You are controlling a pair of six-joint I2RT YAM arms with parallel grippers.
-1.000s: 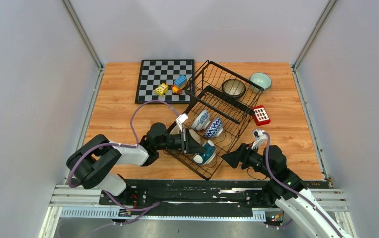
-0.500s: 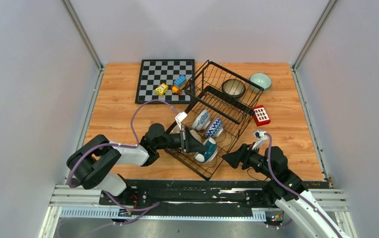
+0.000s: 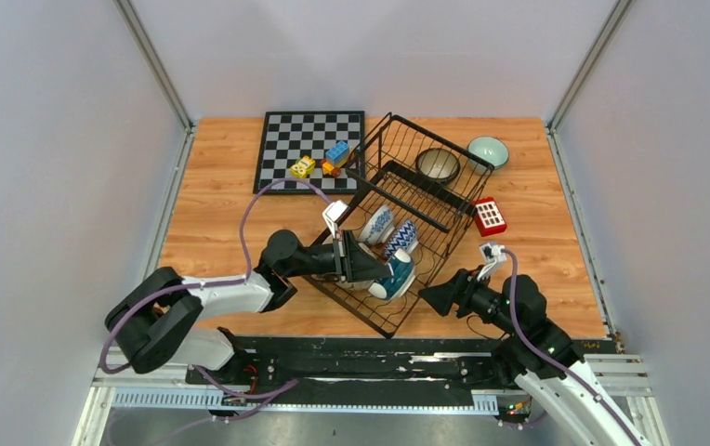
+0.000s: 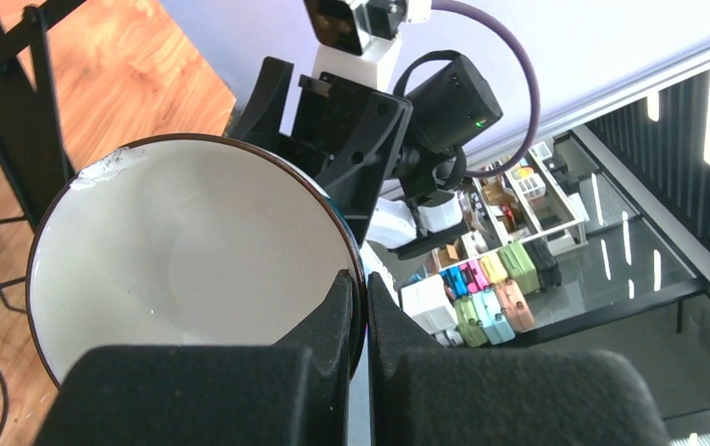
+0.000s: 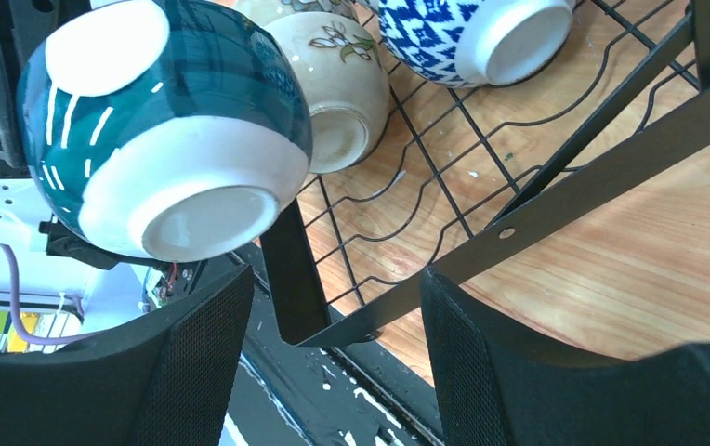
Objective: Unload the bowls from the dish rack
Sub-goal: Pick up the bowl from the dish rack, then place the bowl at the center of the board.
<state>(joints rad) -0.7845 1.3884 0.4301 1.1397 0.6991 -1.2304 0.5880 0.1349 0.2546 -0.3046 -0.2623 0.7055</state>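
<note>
The teal bowl (image 3: 394, 277) is held over the near corner of the dish rack (image 3: 361, 311), tipped on its side. Its white inside faces the left arm and its foot points at the right arm. From the right wrist view it seems to hang clear of the wire floor, though no picture shows the gap beneath it plainly. The left gripper (image 3: 376, 271) has it by the rim: the jaws are closed tight across the thin wall, one inside the bowl and one outside, at the edge nearest that wrist. So the bowl's axis from mouth to foot runs roughly across the table, away from the left jaws and toward the right gripper (image 3: 426, 297). That one waits just outside the rack's near right wall with its jaws wide apart and nothing in them, and no bar stands between them and the bowl. Just behind the teal bowl lie a beige flowered bowl (image 5: 342, 74) and a blue-and-white patterned bowl (image 3: 401, 240), close enough to be knocked. The left arm is plainly the nearer, and the way out looks to be toward the right gripper.
</note>
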